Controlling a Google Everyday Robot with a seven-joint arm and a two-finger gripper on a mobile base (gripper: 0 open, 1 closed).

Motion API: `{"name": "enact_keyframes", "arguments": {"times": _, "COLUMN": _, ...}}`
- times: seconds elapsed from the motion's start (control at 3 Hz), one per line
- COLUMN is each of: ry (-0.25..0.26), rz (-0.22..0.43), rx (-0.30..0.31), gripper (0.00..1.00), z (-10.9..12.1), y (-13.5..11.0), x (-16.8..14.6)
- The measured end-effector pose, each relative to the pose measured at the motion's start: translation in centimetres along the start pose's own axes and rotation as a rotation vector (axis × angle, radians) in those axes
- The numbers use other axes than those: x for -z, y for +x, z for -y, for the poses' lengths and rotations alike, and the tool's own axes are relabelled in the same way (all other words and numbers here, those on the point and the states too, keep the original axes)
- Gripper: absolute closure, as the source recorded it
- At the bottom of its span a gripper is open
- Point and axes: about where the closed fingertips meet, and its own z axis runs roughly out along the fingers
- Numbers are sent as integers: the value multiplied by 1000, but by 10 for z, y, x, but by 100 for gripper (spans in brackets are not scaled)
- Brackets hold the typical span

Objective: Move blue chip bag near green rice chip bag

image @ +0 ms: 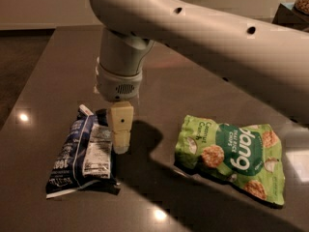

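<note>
The blue chip bag (82, 153) lies flat at the left of the dark table, its white label panel facing up. The green rice chip bag (231, 156) lies to its right, with a bare gap of table between them. My gripper (120, 141) hangs from the big white arm, pointing down at the blue bag's right edge. Only one cream finger (120, 124) shows, standing at the bag's upper right side. The bag rests on the table.
The dark glossy table (159, 95) stretches back and to both sides, with bright light spots on it. My white arm (203, 28) crosses the upper right of the view. A boxed item (293, 8) stands at the far right back corner.
</note>
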Motion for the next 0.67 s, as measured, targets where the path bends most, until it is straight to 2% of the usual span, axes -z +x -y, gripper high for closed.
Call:
{"name": "enact_keyframes", "arguments": {"times": 0.33, "ry": -14, "rz": -14, "rx": 16, "gripper": 15, "z": -5, "y": -6, "x": -5}}
{"name": "enact_keyframes", "arguments": {"times": 0.67, "ry": -19, "rz": -22, "rx": 24, "gripper": 38, "z": -10, "y": -10, "x": -6}}
